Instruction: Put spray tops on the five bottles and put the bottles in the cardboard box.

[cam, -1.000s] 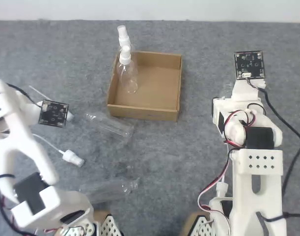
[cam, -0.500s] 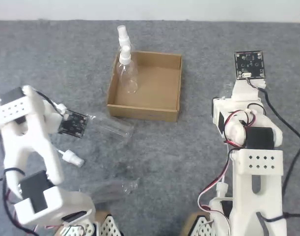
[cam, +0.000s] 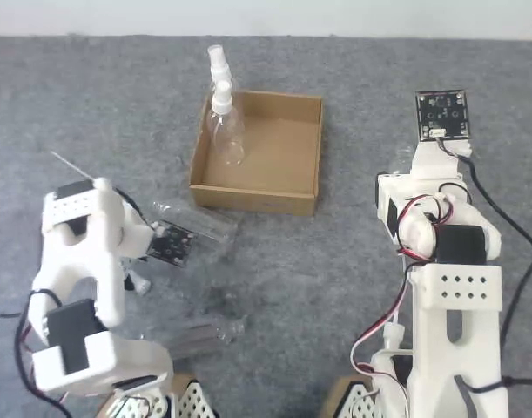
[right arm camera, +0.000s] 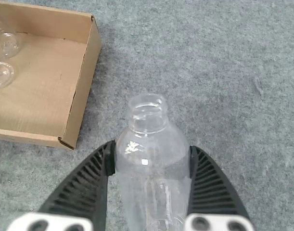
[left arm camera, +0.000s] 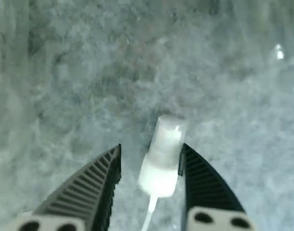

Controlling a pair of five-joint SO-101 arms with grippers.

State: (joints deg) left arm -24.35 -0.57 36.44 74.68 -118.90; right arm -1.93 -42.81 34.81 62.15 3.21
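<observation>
A white spray top (left arm camera: pixel 163 154) lies on the grey carpet between the fingers of my left gripper (left arm camera: pixel 149 149), which is open around it; one finger is close against it and the other stands apart. In the high view the spray top (cam: pixel 140 284) peeks out beside the bent left arm. My right gripper (right arm camera: pixel 149 147) is shut on a clear open-necked bottle (right arm camera: pixel 151 159), held near the cardboard box (right arm camera: pixel 84 82). Two bottles with spray tops (cam: pixel 224 126) stand in the far left corner of the box (cam: pixel 259 197).
Two clear bottles without tops lie on the carpet: one (cam: pixel 200 223) just in front of the box, one (cam: pixel 200 334) near the left arm's base. The right arm (cam: pixel 440 235) stands to the right of the box.
The left arm has swung in from the left edge and bent down over the spray top, which now lies between its fingers. The right arm and the box have not moved.
</observation>
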